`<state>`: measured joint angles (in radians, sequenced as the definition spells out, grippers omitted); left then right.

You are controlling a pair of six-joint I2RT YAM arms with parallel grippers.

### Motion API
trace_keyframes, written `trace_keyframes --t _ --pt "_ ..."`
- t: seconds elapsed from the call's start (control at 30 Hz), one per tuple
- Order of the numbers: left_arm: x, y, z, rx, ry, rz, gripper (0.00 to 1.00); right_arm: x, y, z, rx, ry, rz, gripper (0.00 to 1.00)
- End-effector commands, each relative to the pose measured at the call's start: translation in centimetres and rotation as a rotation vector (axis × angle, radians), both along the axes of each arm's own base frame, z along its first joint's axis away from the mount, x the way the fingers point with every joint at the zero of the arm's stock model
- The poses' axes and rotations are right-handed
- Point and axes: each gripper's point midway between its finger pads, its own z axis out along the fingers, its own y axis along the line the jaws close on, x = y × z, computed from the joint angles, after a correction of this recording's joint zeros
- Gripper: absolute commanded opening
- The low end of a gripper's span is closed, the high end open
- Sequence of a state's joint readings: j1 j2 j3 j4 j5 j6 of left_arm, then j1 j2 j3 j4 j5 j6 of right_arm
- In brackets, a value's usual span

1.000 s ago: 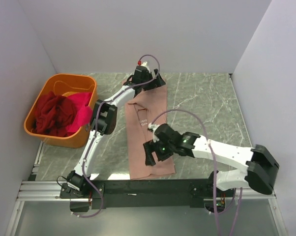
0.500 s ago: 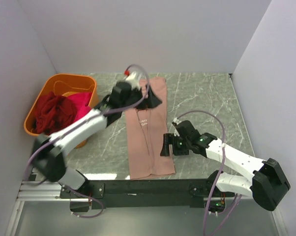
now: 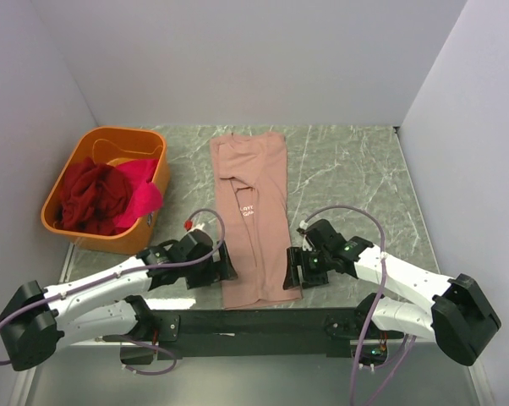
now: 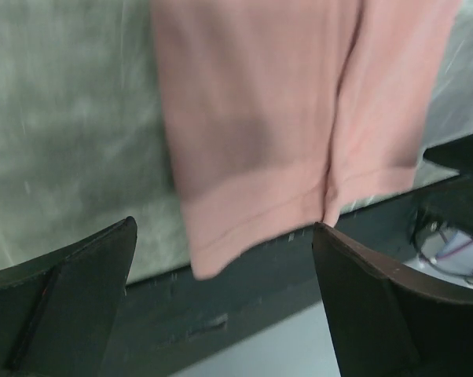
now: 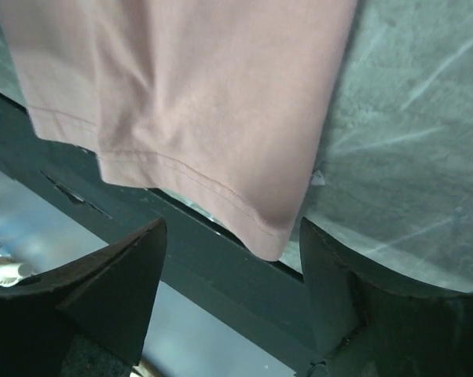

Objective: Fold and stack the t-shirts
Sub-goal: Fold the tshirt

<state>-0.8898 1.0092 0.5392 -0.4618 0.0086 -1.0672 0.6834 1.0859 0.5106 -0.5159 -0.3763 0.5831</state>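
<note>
Your left hand [image 4: 225, 228] is spread wide, with nothing between its fingers [image 4: 71, 290]. It hangs low over the near left corner of the dusty pink t-shirt [image 3: 253, 224], and the hem shows in the gap between the fingers. The fingertips are just above the cloth, not touching it.

Your right hand [image 5: 232, 224] is open less wide and also holds nothing. Its fingers [image 5: 354, 306] frame the near right corner of the same hem. The two hands face each other across the shirt's near end, one at each side.

The pink shirt lies flat on the desk [image 3: 347, 169], folded lengthwise into a long narrow strip running from the far side to the near edge. Its small print [image 3: 247, 209] faces up near the middle. The hem reaches just past the desk's near edge, over the black rail [image 3: 254, 323].

Well apart on the far left stands the orange tub [image 3: 111, 137]. It holds a crumpled dark red t-shirt [image 3: 90, 196] and a magenta t-shirt [image 3: 140, 193], which drapes over the tub's right rim.
</note>
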Motion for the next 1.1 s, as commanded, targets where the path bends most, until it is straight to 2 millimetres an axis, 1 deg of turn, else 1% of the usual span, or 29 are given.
trace_keyframes --t 0.0,0.03,0.07,0.1,0.13,0.17,0.2,0.23,0.27,0.3,0.33,0.37,0.43,0.47,0.53,0.57,0.63,0.67,0.7,0.77,0.87,0.9,0.93,0.97,1.03,1.07 --pt "-3.1 -0.3 0.0 -0.068 0.128 0.029 0.98 -1.0 -0.9 -0.8 -0.033 0.049 -0.008 0.73" --pt "-4.0 -0.1 -0.9 -0.068 0.160 0.022 0.97 -1.0 -1.0 -1.0 -0.043 0.055 -0.014 0.73" --pt "-4.3 -0.7 -0.9 -0.103 0.175 0.016 0.91 -1.1 -1.0 -1.1 -0.045 0.062 -0.019 0.71" --pt "-5.4 -1.0 -1.2 -0.115 0.212 -0.013 0.88 -1.1 -0.9 -1.1 -0.038 0.065 -0.022 0.69" --pt "-6.1 -0.9 -1.9 -0.109 0.237 -0.026 0.84 -1.3 -0.8 -1.1 -0.030 0.076 -0.024 0.67" --pt "-6.5 -1.2 -2.0 -0.114 0.252 -0.034 0.79 -1.4 -0.6 -1.0 -0.017 0.084 -0.019 0.64" --pt "-7.2 -1.2 -2.5 -0.095 0.271 -0.057 0.77 -1.6 -0.7 -1.1 -0.019 0.091 -0.021 0.64" --pt "-7.4 -1.3 -2.5 -0.084 0.277 -0.065 0.74 -1.6 -0.7 -1.1 -0.023 0.092 -0.022 0.63" --pt "-7.7 -1.3 -2.7 -0.070 0.283 -0.070 0.69 -1.6 -0.8 -1.2 -0.028 0.092 -0.024 0.63" --pt "-7.7 -1.5 -2.7 -0.067 0.276 -0.082 0.67 -1.6 -0.9 -1.3 -0.033 0.092 -0.027 0.62" --pt "-7.6 -1.5 -3.1 -0.051 0.274 -0.083 0.67 -1.6 -0.8 -1.4 -0.030 0.095 -0.030 0.61" --pt "-7.3 -1.6 -3.2 -0.042 0.263 -0.083 0.63 -1.7 -0.8 -1.5 -0.029 0.103 -0.031 0.59" --pt "-6.7 -1.4 -3.6 0.003 0.247 -0.064 0.59 -1.8 -0.4 -1.5 -0.007 0.112 -0.029 0.56" --pt "-6.6 -1.4 -3.6 0.009 0.245 -0.061 0.56 -2.0 -0.4 -1.7 -0.004 0.121 -0.032 0.54" --pt "-6.4 -1.6 -3.8 0.004 0.244 -0.059 0.53 -2.1 -0.3 -1.8 0.002 0.125 -0.029 0.50" --pt "-6.5 -1.7 -3.9 0.001 0.253 -0.057 0.48 -2.1 -0.4 -1.9 -0.004 0.127 -0.027 0.47" --pt "-6.6 -1.5 -4.0 0.010 0.255 -0.054 0.44 -2.1 -0.6 -2.1 -0.012 0.128 -0.025 0.45" --pt "-6.4 -1.2 -4.3 0.031 0.246 -0.044 0.39 -2.2 -0.6 -2.2 -0.013 0.129 -0.025 0.45" --pt "-6.1 -1.1 -4.3 0.040 0.238 -0.037 0.37 -2.0 -0.4 -2.2 -0.005 0.124 -0.027 0.45" --pt "-5.6 -1.5 -4.1 0.036 0.214 -0.036 0.32 -1.9 -0.2 -2.4 0.001 0.127 -0.024 0.43" --pt "-4.9 -2.0 -4.0 0.048 0.186 -0.055 0.31 -1.7 -0.1 -2.4 -0.005 0.122 -0.021 0.37" --pt "-4.7 -2.0 -4.4 0.067 0.184 -0.058 0.29 -1.6 -0.2 -2.4 -0.007 0.120 -0.018 0.36" --pt "-4.5 -2.4 -4.1 0.064 0.178 -0.067 0.27 -1.5 -0.1 -2.4 -0.009 0.115 -0.015 0.31" --pt "-4.5 -2.5 -4.1 0.070 0.177 -0.080 0.25 -1.5 -0.1 -2.4 -0.009 0.116 -0.017 0.30" --pt "-4.4 -2.7 -4.2 0.079 0.177 -0.087 0.20 -1.4 -0.2 -2.3 -0.014 0.111 -0.017 0.27" --pt "-4.3 -2.8 -4.2 0.081 0.174 -0.093 0.11 -1.3 -0.2 -2.3 -0.014 0.108 -0.019 0.21"
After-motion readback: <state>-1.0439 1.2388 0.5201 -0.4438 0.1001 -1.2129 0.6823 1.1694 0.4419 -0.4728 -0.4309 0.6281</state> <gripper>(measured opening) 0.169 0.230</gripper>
